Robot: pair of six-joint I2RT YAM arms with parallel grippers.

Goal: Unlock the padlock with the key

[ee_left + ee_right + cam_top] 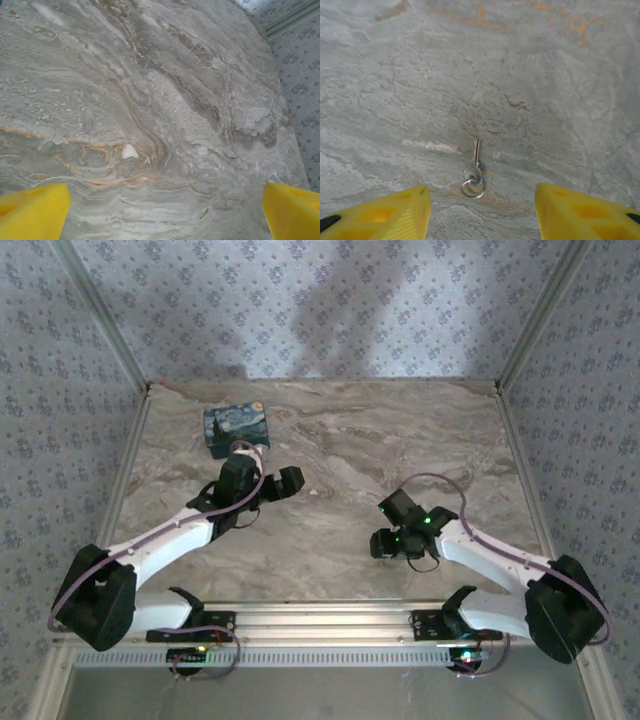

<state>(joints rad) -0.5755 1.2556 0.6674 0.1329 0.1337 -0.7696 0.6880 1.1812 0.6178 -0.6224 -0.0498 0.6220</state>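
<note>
1. While the right gripper [481, 195] hung about half open over the marble table [560, 75], its yellow fingers [390, 215] flanked the key [474, 167]; lowering straight and pinching the round bow should have suited best, since the thin blade lay flat.
2. Small and silvery, the key carried a wire ring at its near end, blade pointing away.
3. Farther off, the left gripper [165, 195] gaped empty near the night-sky box [237, 430].

The left arm [170, 535] reaches forward and toward the middle, and the left gripper [285, 483] has its two yellow fingers [35, 210] spread wide apart. The right arm [480, 555] bends inward. The right gripper [390, 540] points downward, its fingers [580, 212] about half open.
</note>
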